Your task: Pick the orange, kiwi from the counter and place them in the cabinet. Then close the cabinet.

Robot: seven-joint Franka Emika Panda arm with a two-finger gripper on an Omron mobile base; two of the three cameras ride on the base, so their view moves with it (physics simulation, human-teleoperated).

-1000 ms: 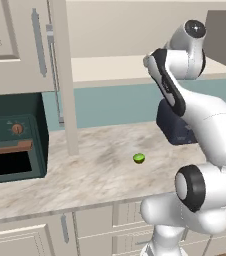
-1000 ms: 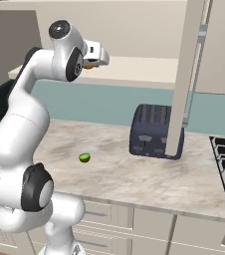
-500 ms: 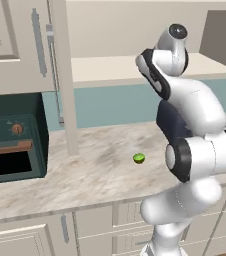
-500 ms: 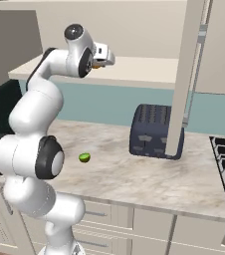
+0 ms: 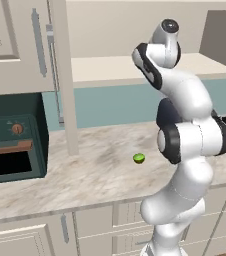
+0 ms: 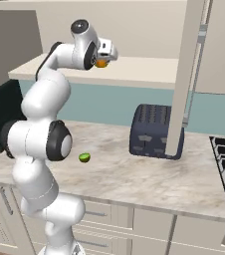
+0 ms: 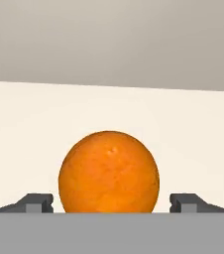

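While the small bright orange ball (image 7: 109, 171) sits on the cream wall cabinet's pale shelf (image 6: 144, 69), the end effector (image 7: 111, 202) stands open, fingers clear. Next: withdraw, then fetch the lime-green kiwi (image 6: 84, 158) mid-table (image 6: 149, 174).

Even, bright rendered light, soft shadows, no glare/blur.

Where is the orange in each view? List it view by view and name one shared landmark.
Left base view: hidden behind the arm, near its top joints, above the shelf.
Right base view: the orange sits at the arm's tip, upper left, over the shelf's left part.
Hand view: low centre, in front of the shelf, between the tips of the open pincer.
Shared landmark: the pale cabinet shelf.
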